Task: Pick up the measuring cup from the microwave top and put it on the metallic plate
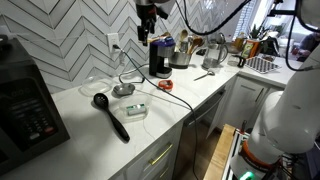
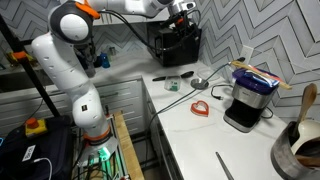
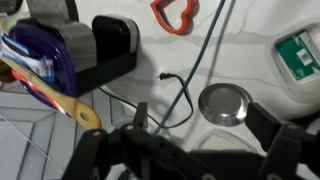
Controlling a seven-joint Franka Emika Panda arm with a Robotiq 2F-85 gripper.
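Observation:
The black spoon lies on the white counter, not on the microwave (image 1: 25, 108). The microwave also shows in an exterior view (image 2: 176, 44). The metallic plate (image 1: 123, 90) sits on the counter just beyond the spoon's head. It also shows in an exterior view (image 2: 199, 82) and in the wrist view (image 3: 225, 104). My gripper (image 1: 146, 30) hangs high above the counter near the back wall, also seen in an exterior view (image 2: 183, 14). In the wrist view my gripper (image 3: 200, 125) is open and empty, and the plate shows between its fingers far below.
A coffee maker (image 1: 160, 55) stands behind the plate, and its cable (image 3: 185, 95) runs across the counter. A small clear container with green (image 1: 136, 110) sits beside the spoon. A red heart-shaped cutter (image 3: 176, 15) lies nearby. Utensil holders and pots (image 1: 190, 50) stand along the back.

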